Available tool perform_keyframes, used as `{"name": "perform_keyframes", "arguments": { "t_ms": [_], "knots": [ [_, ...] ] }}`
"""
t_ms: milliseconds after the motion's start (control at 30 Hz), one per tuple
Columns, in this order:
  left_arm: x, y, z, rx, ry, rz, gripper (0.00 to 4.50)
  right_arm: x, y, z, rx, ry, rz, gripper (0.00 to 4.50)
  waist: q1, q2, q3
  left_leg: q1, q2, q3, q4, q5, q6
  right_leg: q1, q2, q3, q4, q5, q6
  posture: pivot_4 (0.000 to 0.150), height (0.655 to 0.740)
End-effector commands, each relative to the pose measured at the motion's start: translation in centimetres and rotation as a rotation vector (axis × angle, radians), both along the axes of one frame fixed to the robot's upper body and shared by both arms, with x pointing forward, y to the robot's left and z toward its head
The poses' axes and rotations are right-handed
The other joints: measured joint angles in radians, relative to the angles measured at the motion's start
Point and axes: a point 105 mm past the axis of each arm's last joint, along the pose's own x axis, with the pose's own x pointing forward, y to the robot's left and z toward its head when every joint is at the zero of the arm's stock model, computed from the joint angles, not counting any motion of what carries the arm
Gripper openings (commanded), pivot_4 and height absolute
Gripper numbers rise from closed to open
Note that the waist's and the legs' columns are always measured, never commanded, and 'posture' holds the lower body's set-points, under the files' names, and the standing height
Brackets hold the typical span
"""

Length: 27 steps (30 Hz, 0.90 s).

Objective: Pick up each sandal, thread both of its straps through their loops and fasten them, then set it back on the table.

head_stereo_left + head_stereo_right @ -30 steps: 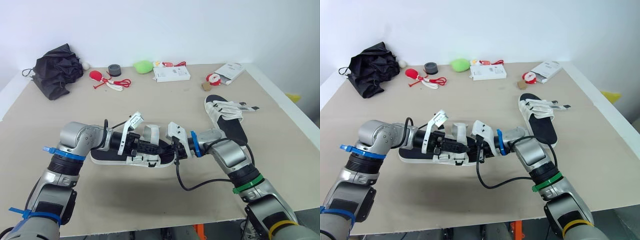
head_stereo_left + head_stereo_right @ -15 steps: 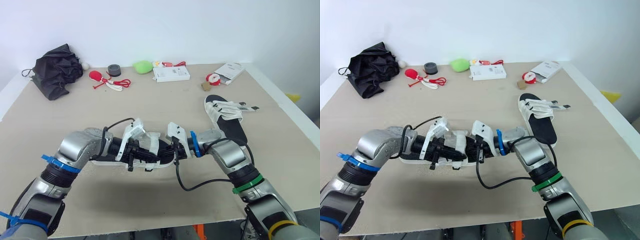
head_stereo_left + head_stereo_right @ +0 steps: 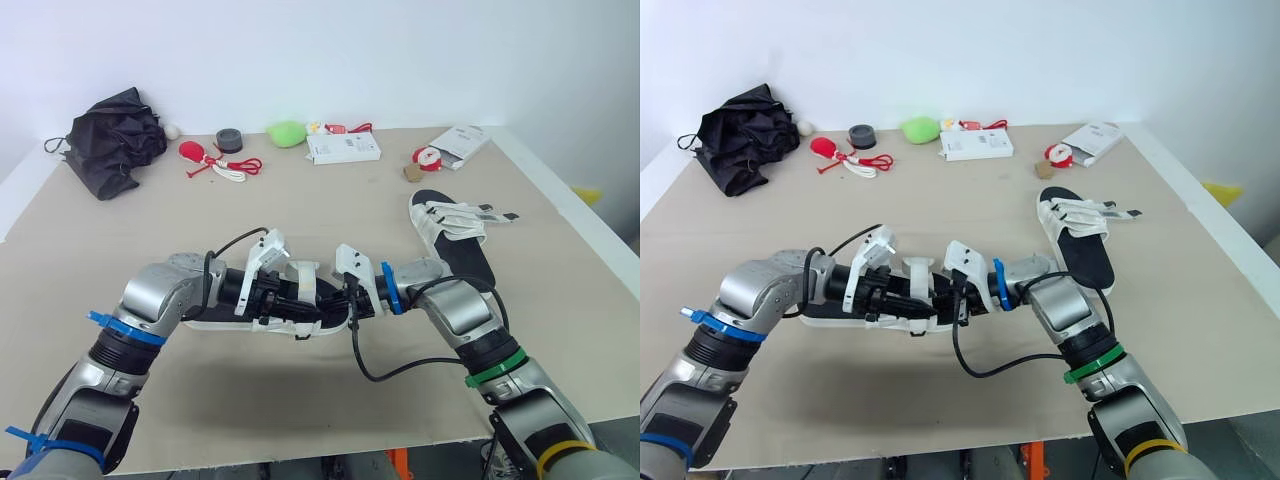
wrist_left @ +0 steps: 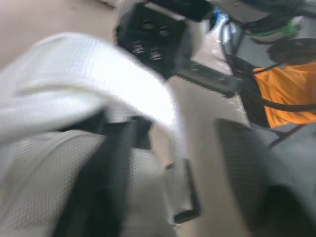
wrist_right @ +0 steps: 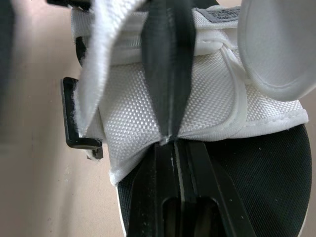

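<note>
A white sandal with a black footbed lies between my two grippers at the table's near middle. My left gripper is over its straps with its fingers spread open; a white strap and a black loop lie in front of them. My right gripper is shut on the sandal's white mesh upper, next to another black loop. The second sandal rests flat to the right, with its straps loose.
Along the far edge sit a black folded umbrella, red and white cords, a dark roll, a green object, a white box and a packet. The table's right edge runs close behind the second sandal.
My left gripper, pressed shut on the sandal half a second ago, has spread its fingers and stayed at about the same height. The right gripper and the second sandal have not moved.
</note>
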Motion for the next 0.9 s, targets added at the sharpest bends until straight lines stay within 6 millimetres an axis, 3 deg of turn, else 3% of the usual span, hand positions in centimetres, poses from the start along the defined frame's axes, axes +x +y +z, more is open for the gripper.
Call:
{"name": "perform_keyframes", "arguments": {
  "t_ms": [33, 233, 367, 467, 600, 733, 833, 900],
  "knots": [
    [-0.1, -0.1, 0.7, 0.009, -0.054, -0.019, 4.4, -0.1, -0.2, -1.4, -0.047, 0.034, -0.007, 0.0, 0.0, 0.0, 0.0, 0.0, 0.0, 0.0, 0.0, 0.0, 0.0, 0.0, 0.0, 0.0, 0.0, 0.0, 0.0, 0.15, 0.74],
    [0.0, 1.1, 0.8, 0.025, -0.05, -0.02, 4.4, -0.1, 0.0, -1.4, -0.043, 0.032, -0.002, 0.0, -0.002, 0.0, 0.0, 0.0, 0.0, 0.0, 0.0, 0.0, 0.0, 0.0, 0.0, 0.0, 0.0, 0.0, 0.0, 0.15, 0.74],
    [2.3, 2.7, 3.6, -0.061, -0.066, 0.103, 4.4, -0.2, 0.2, -1.4, -0.04, 0.033, 0.001, 0.0, -0.001, -0.001, 0.001, -0.001, 0.001, 0.0, 0.0, 0.0, 0.0, -0.001, 0.001, -0.001, 0.0, 0.0, 0.0, 0.15, 0.74],
    [2.9, 4.2, 6.5, -0.162, -0.146, 0.117, 4.4, -0.2, 0.2, -1.4, -0.039, 0.034, 0.002, 0.0, -0.003, -0.002, 0.001, -0.001, 0.002, 0.0, 0.0, 0.0, 0.0, -0.002, 0.002, 0.0, 0.0, 0.0, 0.0, 0.15, 0.74],
    [0.4, 5.8, 8.7, -0.227, -0.212, 0.006, 4.4, -0.3, 0.2, -1.4, -0.036, 0.037, 0.006, 0.0, -0.006, -0.002, 0.001, -0.001, 0.002, 0.0, -0.001, 0.0, -0.001, -0.002, 0.003, 0.0, 0.0, -0.001, -0.002, 0.15, 0.74],
    [-3.1, 6.0, 8.8, -0.222, -0.134, -0.116, 4.4, -0.3, 0.1, -1.4, -0.038, 0.039, 0.008, 0.0, -0.006, -0.002, 0.002, -0.001, 0.003, 0.001, -0.001, -0.001, -0.002, -0.002, 0.002, 0.0, 0.0, -0.002, -0.003, 0.15, 0.74],
    [-6.2, 6.4, 5.6, -0.079, -0.065, -0.205, 4.4, -0.4, 0.2, -1.4, -0.038, 0.042, 0.012, 0.0, -0.009, -0.002, 0.002, -0.001, 0.004, 0.002, -0.001, -0.001, -0.002, -0.003, 0.002, 0.001, 0.0, -0.002, -0.002, 0.15, 0.74],
    [-6.7, 6.6, 3.4, 0.0, -0.081, -0.189, 4.4, -0.4, 0.2, -1.5, -0.039, 0.044, 0.014, 0.0, -0.008, 0.0, 0.002, 0.0, 0.003, 0.002, -0.002, -0.002, -0.003, -0.003, 0.002, 0.001, 0.0, -0.002, -0.003, 0.15, 0.74]
  ]
}}
